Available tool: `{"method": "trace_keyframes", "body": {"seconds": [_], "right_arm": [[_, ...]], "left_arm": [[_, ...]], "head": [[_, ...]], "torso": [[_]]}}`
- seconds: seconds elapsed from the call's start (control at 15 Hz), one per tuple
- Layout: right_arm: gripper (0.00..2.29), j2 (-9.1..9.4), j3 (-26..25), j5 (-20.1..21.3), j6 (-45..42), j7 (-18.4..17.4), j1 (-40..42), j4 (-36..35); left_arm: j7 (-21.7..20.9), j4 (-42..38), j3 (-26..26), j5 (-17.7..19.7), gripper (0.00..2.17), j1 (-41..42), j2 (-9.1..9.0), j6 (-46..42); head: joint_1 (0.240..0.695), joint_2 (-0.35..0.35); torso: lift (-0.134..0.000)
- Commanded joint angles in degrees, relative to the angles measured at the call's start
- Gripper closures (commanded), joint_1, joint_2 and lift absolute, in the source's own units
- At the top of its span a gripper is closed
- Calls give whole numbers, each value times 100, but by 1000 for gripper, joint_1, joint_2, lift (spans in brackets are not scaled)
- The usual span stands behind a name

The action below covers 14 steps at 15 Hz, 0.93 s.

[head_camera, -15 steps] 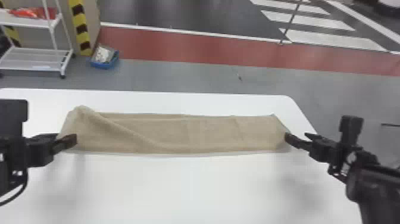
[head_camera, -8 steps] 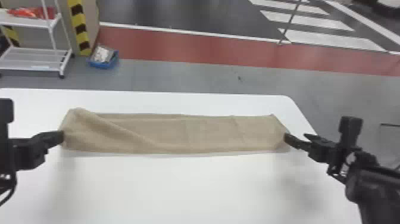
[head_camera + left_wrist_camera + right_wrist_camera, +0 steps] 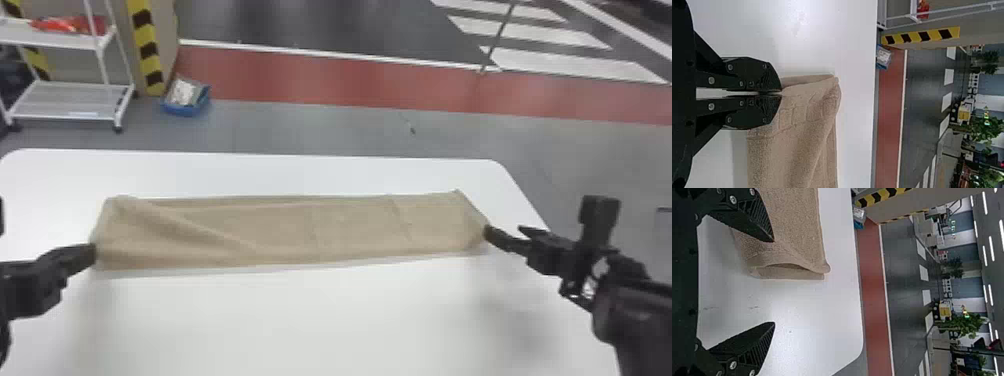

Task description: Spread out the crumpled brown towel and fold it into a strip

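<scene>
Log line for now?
brown towel: strip, diagonal crease | left gripper: jaws shut on left end | right gripper: jaws open at right end

the left claw [image 3: 92,253] is closed, the right claw [image 3: 505,231] spread wide.

Towel [image 3: 280,230] on table [image 3: 350,320]; rack [image 3: 70,102] behind at left, bin [image 3: 187,109] right of rack.

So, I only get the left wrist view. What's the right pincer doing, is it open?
Observer: Yes, the right pincer is wide open.
Operator: Is there any towel near it?
Observer: Yes, one end of the towel is right by one of its fingers.
Operator: Is that end squashed all flat?
Observer: No, there's a gap between the layers there.
</scene>
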Motion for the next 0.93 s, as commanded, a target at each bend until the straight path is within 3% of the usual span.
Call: {"method": "trace_keyframes", "body": {"seconds": [0.0, 0.07, 0.13, 0.4, 0.47, 0.87], "right_arm": [[151, 22, -2, -14, 105, 5, 51, -146], [151, 22, 7, -41, 175, 5, 51, -208], [151, 22, 24, -49, 281, 5, 25, -252], [161, 31, 226, -383, 562, 5, -107, -357], [184, 128, 261, -383, 509, 14, -98, -454], [194, 189, 349, -366, 193, 23, 34, -524]], "left_arm": [[0, -138, 112, -51, 815, 197, -8, -129], [0, -173, 138, -43, 424, 241, -8, -234], [0, -182, 191, -34, 242, 250, -8, -234], [88, -32, 42, 1, 221, 101, -52, -656], [88, 56, -55, 1, 228, 48, -52, -1008], [0, 442, -1057, -166, 329, -594, -61, -1184]], "head": [[695, -199], [695, -195], [695, -192], [695, -170], [695, -164], [695, -171]], "torso": [[-124], [-124], [-124], [-124], [-124], [-124]]}}
